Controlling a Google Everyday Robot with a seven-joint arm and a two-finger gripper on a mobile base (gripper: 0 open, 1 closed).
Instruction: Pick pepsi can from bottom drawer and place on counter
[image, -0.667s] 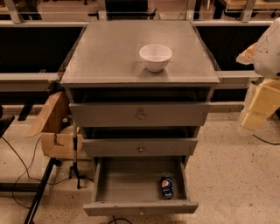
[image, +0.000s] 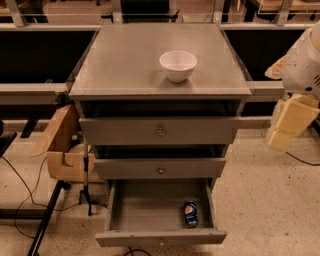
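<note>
While the bottom drawer (image: 150, 212) stands pulled fully out at the foot of the cabinet, nearest the camera, the pepsi can (image: 190, 214) lies on its side on the drawer floor, towards the front-right corner & just beside the right wall, logo up. Nothing is touching the can.

Above it, the middle drawer (image: 125, 169) and top drawer (image: 120, 131), both grey w/ a small round knob at centre, sit pushed in.

To the left of the cabinet, a brown cardboard box (image: 62, 150) w/ flaps raised rests near the drawer fronts; black cables (image: 20, 187) trail across the speckled floor (image: 270, 200) below it.

My gripper (image: 287, 127), cream-coloured, hangs at far right of frame, at abt the height of the top drawer, off the cabinet's right side and well apart from the can. It has hold of nothing; whether it is spread or closed I cannot tell from this angle. White arm housing (image: 305, 60) sits just above it.

Further back, the counter (image: 125, 60) carries a white bowl (image: 178, 65), upright, right of centre and towards the front edge. Behind the cabinet, dark shelving and metal rails cross the bkgd.
</note>
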